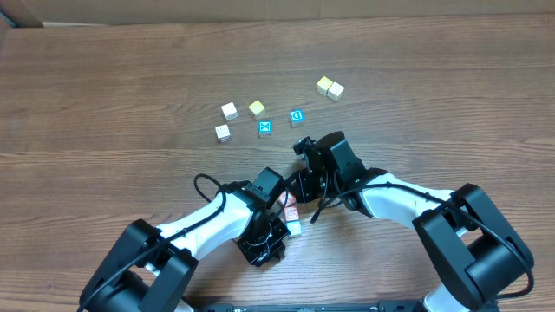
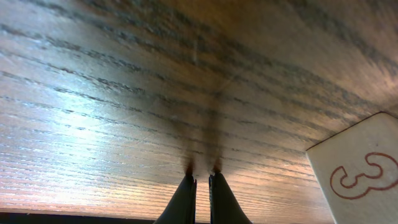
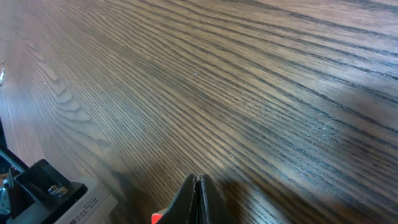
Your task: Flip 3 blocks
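Your left gripper point(image 2: 202, 177) and right gripper point(image 3: 198, 180) are both sitting pinched shut, gripping nothing. The blocks point(image 1: 292, 215) are clustering between them on the table point(image 1: 130, 78), with the red-3 block point(image 2: 364, 174) facing the left wrist camera.

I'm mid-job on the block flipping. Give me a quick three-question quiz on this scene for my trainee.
1. True or false: the left gripper is gripping the pale wooden cube printed with a red 3.
2. In the overhead view, how many small cubes lie on the brown wooden table beyond both arms? A: five. B: seven. C: nine.
3. Fill in: the right gripper has its jaws ____.

Key:
1. False. The jaws are shut on nothing and the cube sits off to one side.
2. B.
3. Shut.
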